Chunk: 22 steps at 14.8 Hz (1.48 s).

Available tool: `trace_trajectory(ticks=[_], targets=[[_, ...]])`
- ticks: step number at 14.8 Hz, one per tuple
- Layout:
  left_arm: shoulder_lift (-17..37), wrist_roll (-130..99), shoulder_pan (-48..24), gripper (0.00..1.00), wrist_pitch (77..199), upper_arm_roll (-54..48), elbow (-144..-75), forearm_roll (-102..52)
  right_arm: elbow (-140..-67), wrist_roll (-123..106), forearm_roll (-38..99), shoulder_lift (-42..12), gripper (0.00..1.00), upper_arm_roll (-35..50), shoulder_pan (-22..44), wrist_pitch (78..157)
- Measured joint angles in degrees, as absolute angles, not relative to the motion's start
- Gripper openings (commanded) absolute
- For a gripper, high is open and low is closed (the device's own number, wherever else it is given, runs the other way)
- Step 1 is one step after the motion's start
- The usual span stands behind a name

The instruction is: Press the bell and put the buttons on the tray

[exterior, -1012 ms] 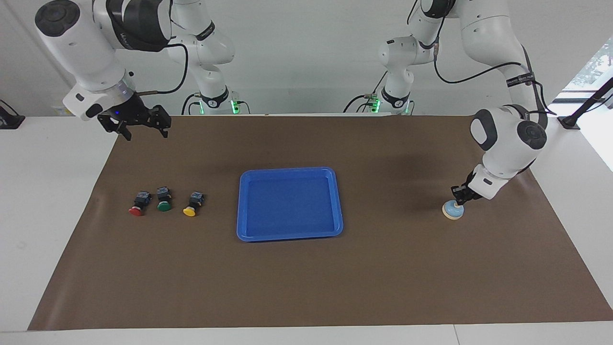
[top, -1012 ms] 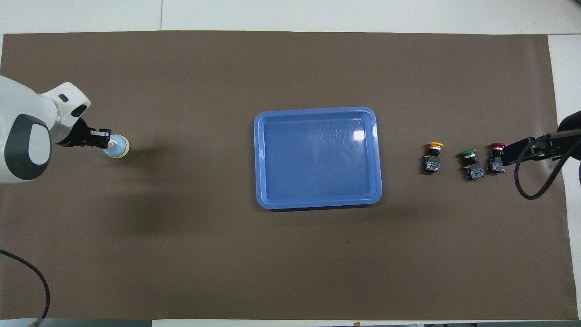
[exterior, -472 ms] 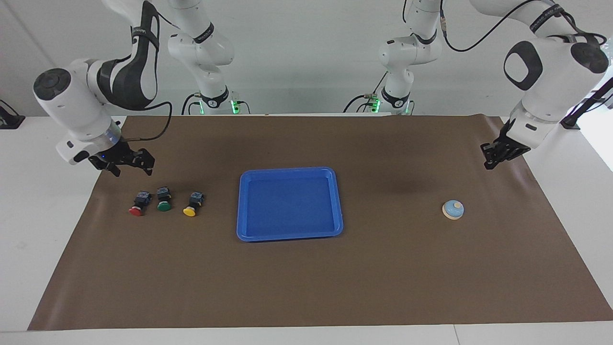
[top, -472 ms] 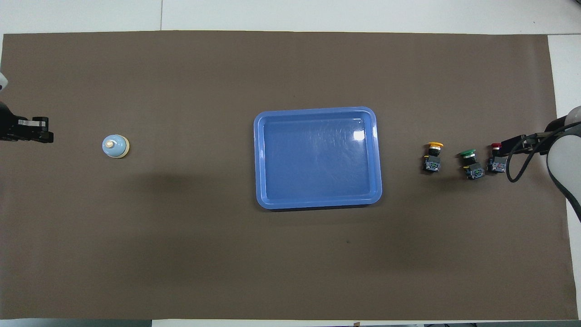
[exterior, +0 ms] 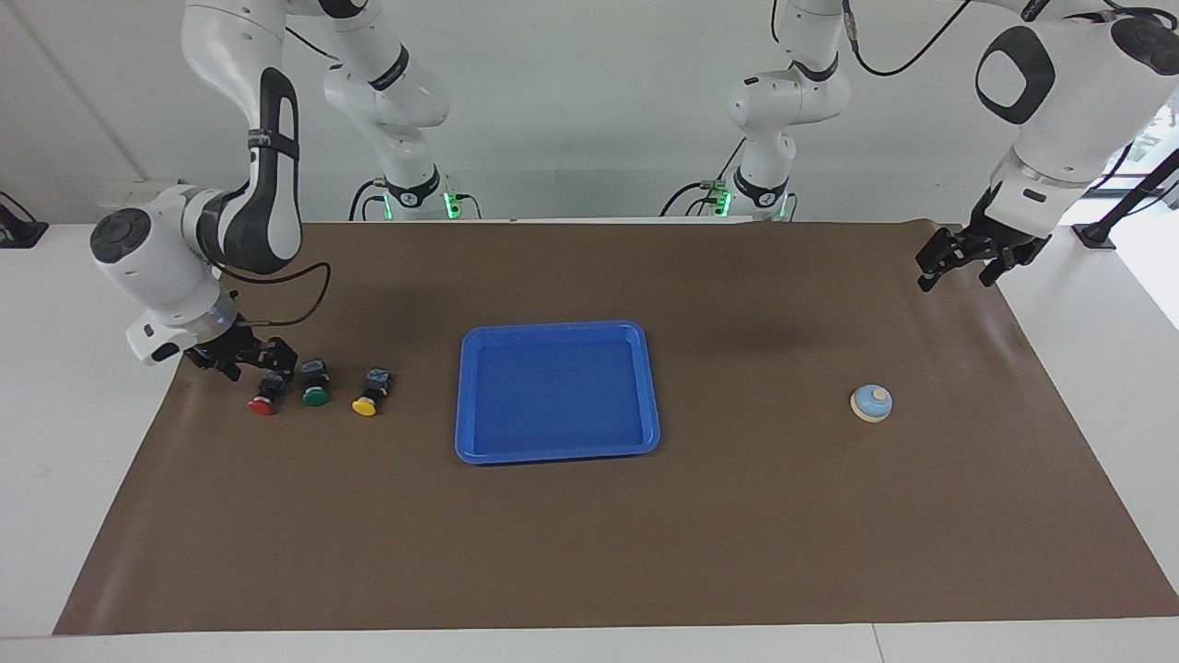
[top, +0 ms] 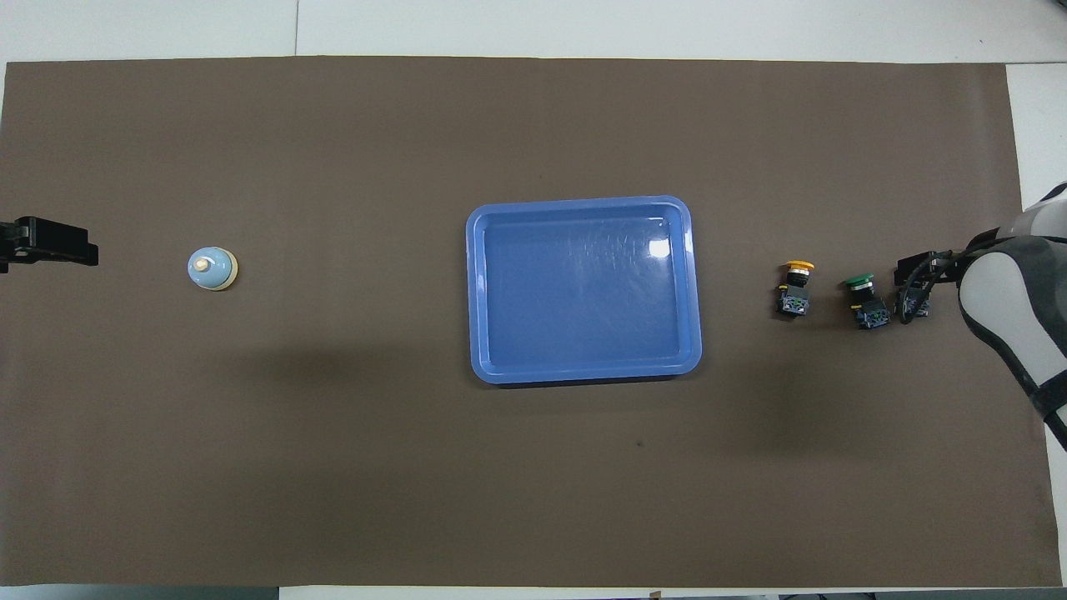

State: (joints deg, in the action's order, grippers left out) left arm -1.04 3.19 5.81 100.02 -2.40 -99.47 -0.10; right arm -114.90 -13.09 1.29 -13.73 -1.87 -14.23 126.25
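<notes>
The bright-blue tray (exterior: 557, 391) lies empty mid-table, also in the overhead view (top: 583, 289). The red button (exterior: 262, 401), green button (exterior: 315, 394) and yellow button (exterior: 367, 401) sit in a row toward the right arm's end. My right gripper (exterior: 256, 362) is open and low at the red button's black body. In the overhead view my right gripper (top: 913, 279) hides the red cap, beside the green button (top: 863, 300) and yellow button (top: 796, 287). The light-blue bell (exterior: 870, 402) (top: 212, 268) stands alone. My left gripper (exterior: 958, 274) (top: 79, 250) is open and raised over the mat's edge.
A brown mat (exterior: 589, 534) covers the table, with white table surface (exterior: 83, 442) past its ends. The two arm bases (exterior: 414, 198) stand at the robots' edge.
My left gripper lifted off the bell and drew back up toward its end. My right gripper came down from high over the mat to the red button.
</notes>
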Motion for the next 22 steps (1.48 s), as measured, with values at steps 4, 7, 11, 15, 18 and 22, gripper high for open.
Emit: trace_trajectory(ticks=[4,7,11,15,18,22], targets=[[-1.0,3.2,5.8,1.00,99.1,-2.4,-99.5,-0.1,-114.9,-14.6,1.3,-16.5,0.79,-1.8,-15.5,128.3],[-1.1,3.2,5.8,1.00,99.0,-2.4,-99.5,-0.1,-114.9,-14.7,1.3,-17.0,0.00,-1.7,-15.4,128.9],[-1.1,3.2,5.8,1.00,99.0,-2.4,-99.5,-0.1,-114.8,-15.1,1.3,-17.2,0.00,-1.5,-15.3,128.9],[-1.2,3.2,5.8,1.00,99.0,-2.4,-99.5,-0.1,-113.9,-17.1,1.3,-17.1,0.00,-1.1,-14.9,126.7],[-1.2,3.2,5.8,1.00,99.0,-2.4,-99.5,-0.1,-106.4,-18.0,1.3,-16.8,0.00,-0.8,-9.8,117.5],[-1.2,3.2,5.8,1.00,99.0,-2.4,-99.5,-0.1,-100.7,-12.8,1.5,-15.7,0.00,-0.5,0.7,110.9]])
